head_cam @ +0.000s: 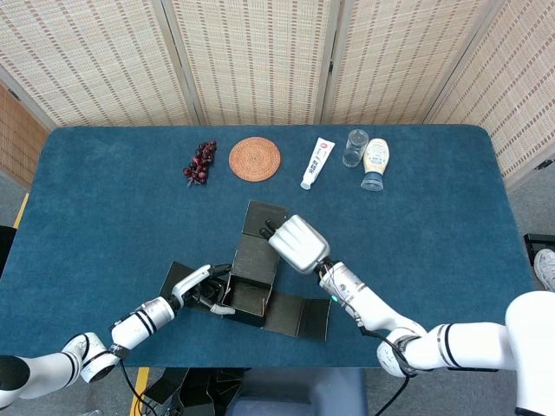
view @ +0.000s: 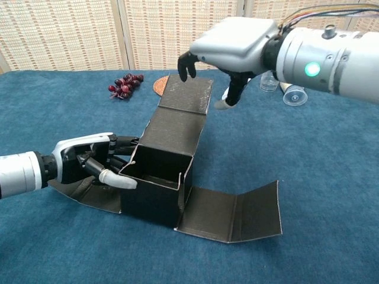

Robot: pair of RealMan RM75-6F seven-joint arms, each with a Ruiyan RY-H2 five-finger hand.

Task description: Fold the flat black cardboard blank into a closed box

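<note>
- My left hand [view: 89,161] lies low on the blue table [head_cam: 104,191], fingers curled against the left wall of the half-formed box [view: 160,183]; the thumb lies across the outside of the front wall, so I am gripping it to brace it, as far as I can tell.
- The box stands near my edge of the table, at the middle: matte black cardboard, thin, with pale cut edges, its walls up around an open square well.
- The lid panel [view: 180,115] rises from the back wall, tilted and creased partway up, with ribbed grain on its top section.
- My right hand [view: 228,50] hovers over that panel's top edge, fingers bent downward and apart, holding nothing; I cannot tell if a fingertip touches the card.
- I judge the step to be opening the box out: next I must move my right hand away.
- A two-section flap [view: 231,210] lies flat on the right, unfolded.
</note>
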